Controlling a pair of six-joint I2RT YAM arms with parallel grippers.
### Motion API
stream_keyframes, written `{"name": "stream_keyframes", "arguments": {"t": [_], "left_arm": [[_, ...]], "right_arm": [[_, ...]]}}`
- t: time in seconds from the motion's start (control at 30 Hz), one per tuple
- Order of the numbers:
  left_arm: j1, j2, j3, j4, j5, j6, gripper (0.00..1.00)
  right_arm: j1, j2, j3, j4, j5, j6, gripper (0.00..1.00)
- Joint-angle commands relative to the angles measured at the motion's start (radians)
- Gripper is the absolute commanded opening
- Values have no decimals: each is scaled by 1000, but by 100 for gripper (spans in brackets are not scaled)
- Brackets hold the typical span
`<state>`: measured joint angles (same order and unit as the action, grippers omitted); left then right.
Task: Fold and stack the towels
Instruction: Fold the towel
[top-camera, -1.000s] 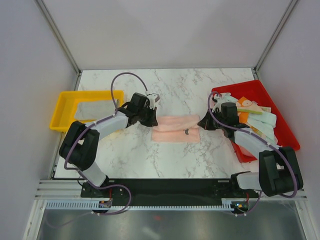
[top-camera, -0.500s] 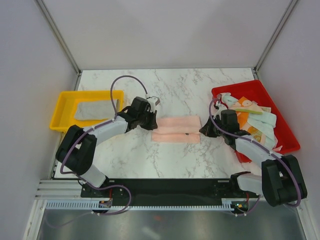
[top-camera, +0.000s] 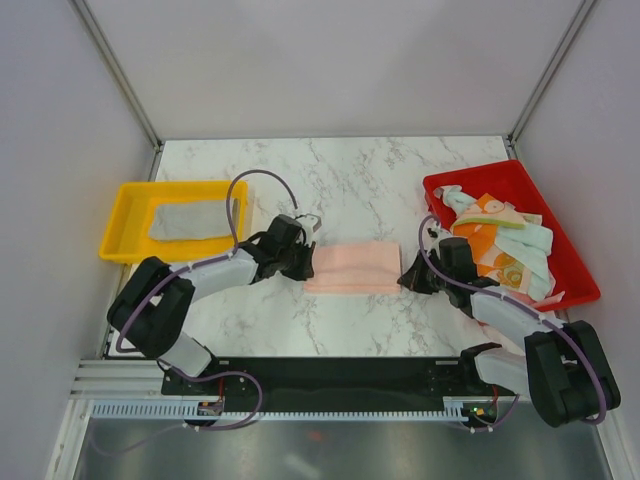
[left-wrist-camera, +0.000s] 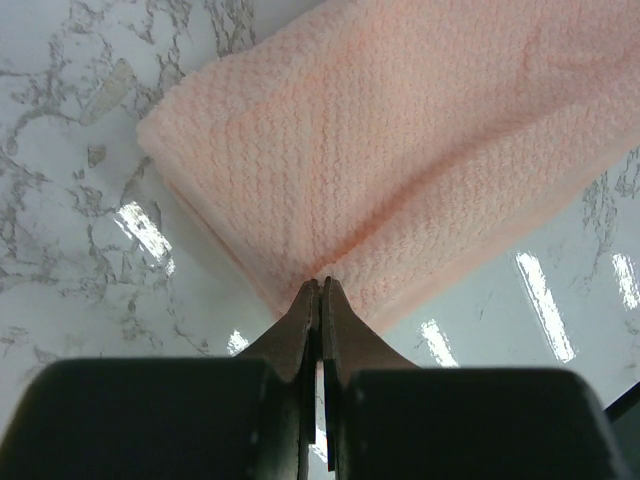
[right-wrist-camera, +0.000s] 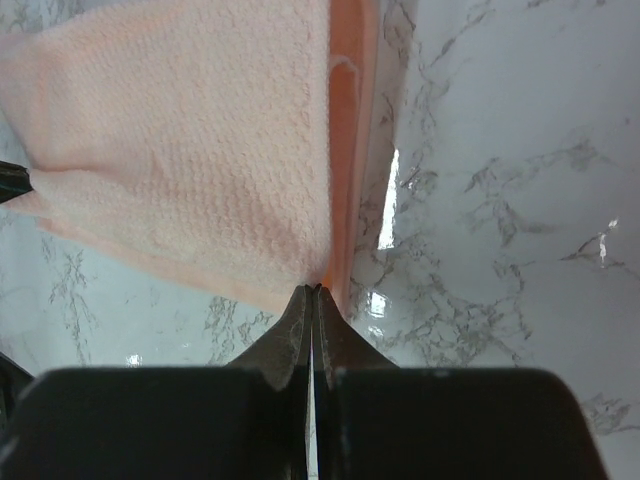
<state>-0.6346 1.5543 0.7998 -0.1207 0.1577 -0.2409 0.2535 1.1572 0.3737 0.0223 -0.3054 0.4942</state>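
The pale pink towel (top-camera: 352, 267) lies folded as a flat rectangle on the marble table between my two arms. My left gripper (top-camera: 303, 265) is shut on its left near corner; in the left wrist view the closed tips (left-wrist-camera: 320, 284) pinch the cloth's (left-wrist-camera: 400, 150) edge. My right gripper (top-camera: 404, 277) is shut on the right near corner; in the right wrist view the tips (right-wrist-camera: 313, 290) meet at the towel's (right-wrist-camera: 190, 150) layered edge. Both grippers are low at the table.
A red tray (top-camera: 470, 178) at the right holds loose towels, among them an orange printed one (top-camera: 490, 215) and a mint green one (top-camera: 535, 245). A yellow tray (top-camera: 125, 215) at the left holds a grey-white towel (top-camera: 190, 220).
Both grippers have moved toward the near edge with the towel's far edge in them. The pink towel now lies folded over on itself, shifted a little nearer.
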Motion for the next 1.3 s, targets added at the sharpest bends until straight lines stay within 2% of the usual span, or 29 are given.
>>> {"name": "stream_keyframes", "arguments": {"t": [0.0,0.13,0.27,0.33,0.5,0.6,0.83,0.9,0.93,0.97,1.0,1.07,1.13,1.2,1.27], "left_arm": [[-11,-60,-30,64,-44,-44,2],[-13,-88,2,47,-40,-44,2],[-13,-112,76,-25,-53,-38,2],[-13,-135,82,-30,-53,-46,2],[-34,-157,15,-22,-73,-80,2],[-45,-142,-37,10,-76,-100,2],[-77,-131,-103,49,-99,-136,2],[-83,-132,-109,49,-102,-138,4],[-86,-137,-116,47,-103,-141,16],[-88,-141,-120,38,-107,-141,28],[-88,-163,-117,27,-121,-149,45],[-91,-194,-108,-9,-155,-161,54],[-91,-242,-71,-40,-194,-173,61],[-89,-266,-6,-92,-234,-178,63],[-91,-272,48,-115,-232,-198,64]], "right_arm": [[4,-11,-18,42,9,27,0],[6,-51,39,35,11,9,0],[6,-80,166,-105,6,-22,0],[6,-109,179,-148,0,-31,0],[4,-160,99,-171,0,-23,0],[6,-162,18,-116,-8,1,0],[20,-132,-36,-67,-17,60,0],[23,-142,-50,-77,-17,73,5],[21,-158,-50,-105,-20,84,11],[21,-172,-38,-126,-17,84,23],[21,-201,-27,-152,-5,86,29],[21,-224,35,-263,35,73,38],[21,-222,97,-387,69,57,40],[21,-194,169,-420,62,47,40],[23,-166,220,-412,20,56,35]]}}
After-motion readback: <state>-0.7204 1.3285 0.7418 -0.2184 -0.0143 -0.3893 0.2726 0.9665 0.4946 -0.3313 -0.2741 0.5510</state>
